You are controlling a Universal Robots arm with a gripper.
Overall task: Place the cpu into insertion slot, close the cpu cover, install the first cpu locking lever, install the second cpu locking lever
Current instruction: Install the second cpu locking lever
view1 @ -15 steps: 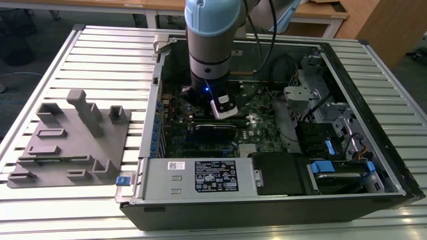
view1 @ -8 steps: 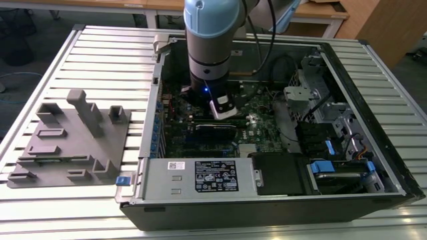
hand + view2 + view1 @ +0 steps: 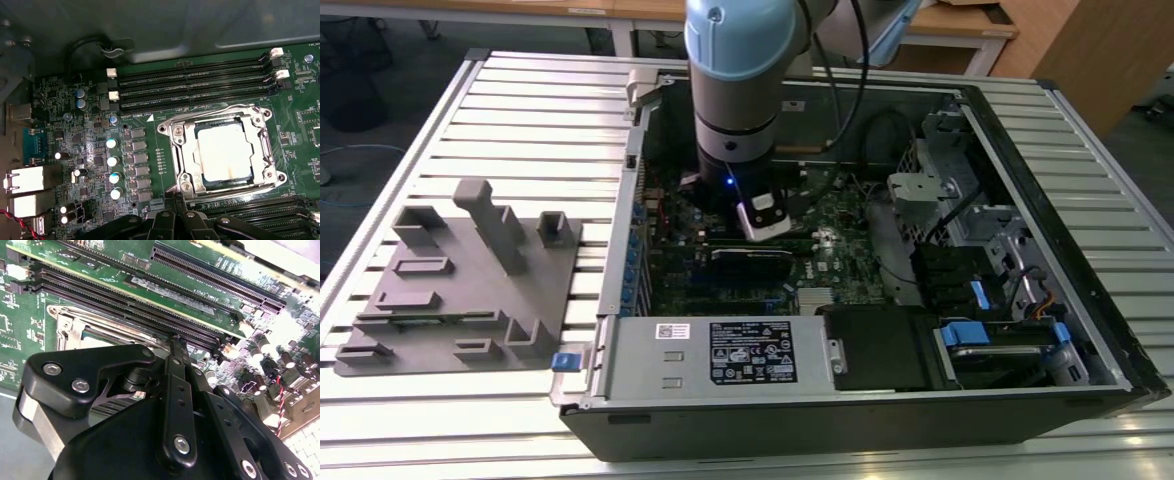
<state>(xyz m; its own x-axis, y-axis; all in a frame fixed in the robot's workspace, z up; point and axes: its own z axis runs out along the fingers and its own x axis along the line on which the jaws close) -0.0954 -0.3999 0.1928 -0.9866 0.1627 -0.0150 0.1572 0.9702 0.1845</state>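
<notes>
Gripper (image 3: 176, 347) low inside open computer case (image 3: 1067, 330), over green motherboard (image 3: 90, 150). Fingers (image 3: 175, 370) drawn narrow, tips together, holding nothing visible. Cpu (image 3: 222, 152) seated in insertion slot (image 3: 187, 150), silver top showing through cut-out of cpu cover (image 3: 257, 127), which lies flat over it. Slot sits just beside long black memory slots (image 3: 195, 82). Grey fixture tray (image 3: 454, 290) on slatted surface (image 3: 547, 110), near edge at exterior view's left, apart from case.

Arm (image 3: 736, 90) standing near vertical, wrist pointing straight down, gripper (image 3: 176, 342) black, its linkages folded inward, fingers (image 3: 178, 351) pressed together at the tip, nothing visible between them
</notes>
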